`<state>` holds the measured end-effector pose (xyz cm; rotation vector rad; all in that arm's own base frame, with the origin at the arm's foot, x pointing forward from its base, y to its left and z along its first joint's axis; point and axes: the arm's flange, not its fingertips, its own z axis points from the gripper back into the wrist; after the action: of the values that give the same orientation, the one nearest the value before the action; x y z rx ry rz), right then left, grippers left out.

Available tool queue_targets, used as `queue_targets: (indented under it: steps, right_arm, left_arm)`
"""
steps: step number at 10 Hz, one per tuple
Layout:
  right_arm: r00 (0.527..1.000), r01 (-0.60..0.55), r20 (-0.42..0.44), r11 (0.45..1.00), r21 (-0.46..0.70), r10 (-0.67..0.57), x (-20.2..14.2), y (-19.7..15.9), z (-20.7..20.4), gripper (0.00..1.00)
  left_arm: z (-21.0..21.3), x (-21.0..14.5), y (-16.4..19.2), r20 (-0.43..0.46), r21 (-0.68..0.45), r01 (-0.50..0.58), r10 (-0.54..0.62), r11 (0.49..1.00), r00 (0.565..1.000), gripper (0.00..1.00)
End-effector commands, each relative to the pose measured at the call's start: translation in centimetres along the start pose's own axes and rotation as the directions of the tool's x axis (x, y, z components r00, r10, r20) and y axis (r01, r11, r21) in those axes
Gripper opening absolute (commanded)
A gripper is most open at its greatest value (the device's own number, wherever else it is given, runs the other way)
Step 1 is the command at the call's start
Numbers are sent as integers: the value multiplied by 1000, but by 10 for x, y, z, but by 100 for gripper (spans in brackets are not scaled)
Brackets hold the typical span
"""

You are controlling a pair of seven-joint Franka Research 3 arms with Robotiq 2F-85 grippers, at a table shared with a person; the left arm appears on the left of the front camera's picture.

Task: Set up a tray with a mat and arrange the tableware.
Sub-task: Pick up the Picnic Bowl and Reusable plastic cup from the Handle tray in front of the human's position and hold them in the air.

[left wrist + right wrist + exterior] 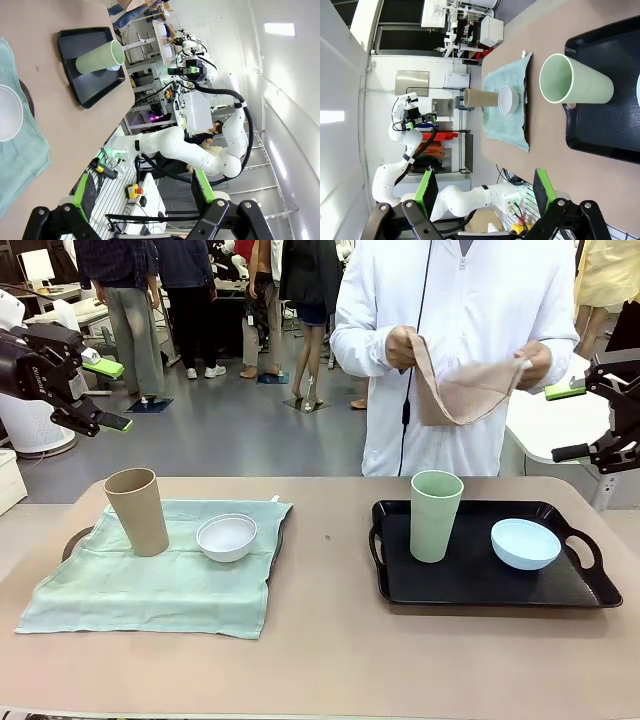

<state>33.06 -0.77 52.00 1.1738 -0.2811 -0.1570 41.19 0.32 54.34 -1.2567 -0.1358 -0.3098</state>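
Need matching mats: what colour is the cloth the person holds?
The cloth is pinkish beige, clearest in the front view.

Tan cup [137, 510]: you'll find it matt, with a plastic look.
Green cup [436, 515]: matt and smooth, same plastic look.
White bowl [226, 536]: smooth, with a slight sheen.
Blue bowl [525, 543]: smooth, matt.
Right tray [470, 575]: black plastic; you can see a soft gloss on its rim.
Left mat [150, 585]: green cloth, creased.
Far cloth [455, 390]: beige fabric, soft and limp.
Table [330, 640]: smooth matt beige top.
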Motion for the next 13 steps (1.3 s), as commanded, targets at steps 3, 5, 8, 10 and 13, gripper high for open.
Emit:
queue_targets:
  steps: [3,5,8,10,13]
  right_arm:
    - [1000,-2,-1,1000,20,2,1,1,-1,100]
    - [1000,-2,-1,1000,20,2,1,1,-1,100]
    - [1000,-2,-1,1000,20,2,1,1,-1,100]
    - [1000,-2,-1,1000,20,2,1,1,-1,100]
    - [1000,-2,-1,1000,20,2,1,1,-1,100]
  left_arm:
    - [2,-2,-1,-1,0,17,-17,1000,1000,100]
    - [2,-2,-1,-1,0,17,-17,1000,1000,100]
    - [2,-2,-1,-1,0,17,-17,1000,1000,100]
    - [2,-2,-1,-1,0,17,-17,1000,1000,100]
    - [2,-2,-1,-1,0,17,-17,1000,1000,100]
